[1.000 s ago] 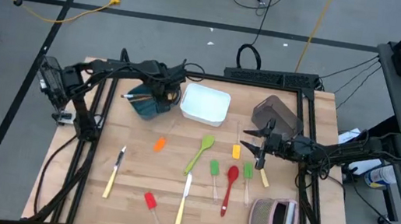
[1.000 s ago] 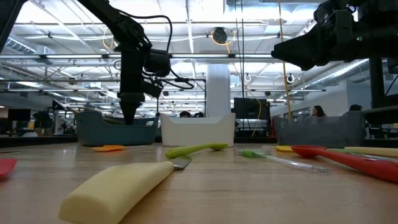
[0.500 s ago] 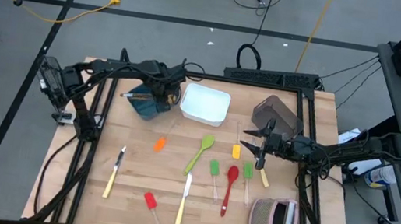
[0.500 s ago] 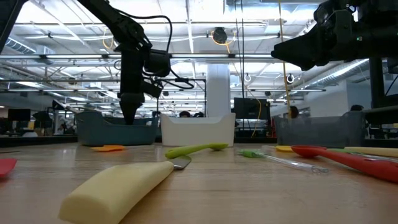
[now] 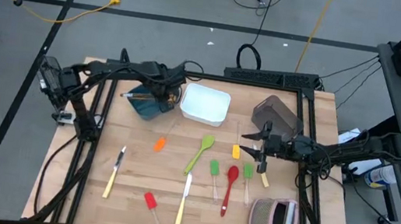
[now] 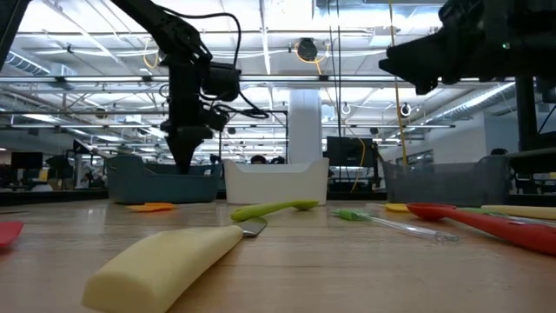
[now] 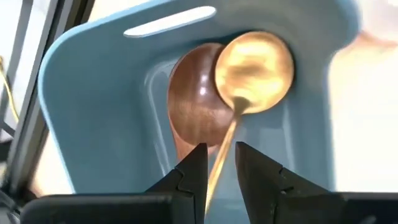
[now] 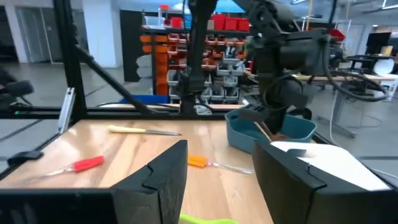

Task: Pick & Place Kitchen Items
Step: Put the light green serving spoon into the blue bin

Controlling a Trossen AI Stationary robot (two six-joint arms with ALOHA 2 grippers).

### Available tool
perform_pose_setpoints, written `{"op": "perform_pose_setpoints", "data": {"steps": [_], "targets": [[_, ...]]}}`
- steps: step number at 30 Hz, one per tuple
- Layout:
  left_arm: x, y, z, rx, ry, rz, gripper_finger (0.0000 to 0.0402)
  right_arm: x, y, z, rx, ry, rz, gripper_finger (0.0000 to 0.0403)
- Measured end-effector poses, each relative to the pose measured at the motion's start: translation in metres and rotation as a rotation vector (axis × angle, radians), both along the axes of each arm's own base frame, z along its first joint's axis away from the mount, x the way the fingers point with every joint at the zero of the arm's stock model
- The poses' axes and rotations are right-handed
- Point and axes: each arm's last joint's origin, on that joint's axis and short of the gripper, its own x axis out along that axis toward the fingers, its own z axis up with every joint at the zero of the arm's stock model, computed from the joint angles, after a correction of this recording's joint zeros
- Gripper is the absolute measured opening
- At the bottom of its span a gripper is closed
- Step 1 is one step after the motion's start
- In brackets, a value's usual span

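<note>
The left gripper [image 6: 184,155] dips behind the teal bin's [image 6: 161,184] wall in the low view, hiding its fingertips, while the wrist view cuts off the lower handles of the brass spoon [image 7: 252,65] and wooden spoon [image 7: 196,102] inside it.

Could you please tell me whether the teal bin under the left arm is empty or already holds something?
Not empty. The left wrist view shows a wooden spoon and a brass spoon lying inside the teal bin, the brass bowl overlapping the wooden one.
</note>
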Motion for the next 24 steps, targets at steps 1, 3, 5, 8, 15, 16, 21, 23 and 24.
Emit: {"op": "perform_pose_setpoints", "data": {"steps": [1, 3, 5, 8, 15, 16, 21, 23, 24], "targets": [[0.000, -0.002, 0.004, 0.004, -0.015, 0.018, 0.0088, 0.002, 0.000, 0.002, -0.003, 0.008, 0.000, 0.0173], [0.000, -0.009, 0.013, 0.019, -0.049, 0.024, 0.0088, 0.009, 0.001, 0.007, -0.041, 0.054, 0.003, 0.0173], [-0.002, -0.016, 0.025, 0.036, -0.088, 0.018, 0.0088, 0.018, 0.004, 0.012, -0.067, 0.122, 0.040, 0.0173], [-0.003, -0.028, 0.042, 0.052, -0.166, 0.019, 0.0088, 0.035, 0.010, 0.023, -0.082, 0.204, 0.106, 0.0173], [-0.006, -0.058, 0.071, 0.063, -0.298, -0.017, 0.0088, 0.082, 0.028, 0.033, -0.211, 0.331, 0.263, 0.0173], [-0.006, -0.062, 0.074, 0.066, -0.309, -0.030, 0.0088, 0.088, 0.029, 0.032, -0.238, 0.342, 0.270, 0.0173], [-0.003, -0.078, 0.080, 0.064, -0.342, -0.084, 0.0088, 0.123, 0.031, 0.022, -0.304, 0.411, 0.276, 0.0173], [-0.002, -0.083, 0.079, 0.057, -0.336, -0.100, 0.0088, 0.137, 0.030, 0.016, -0.317, 0.455, 0.274, 0.0173], [-0.001, -0.086, 0.079, 0.055, -0.335, -0.108, 0.0088, 0.143, 0.029, 0.013, -0.328, 0.485, 0.275, 0.0173]]}}
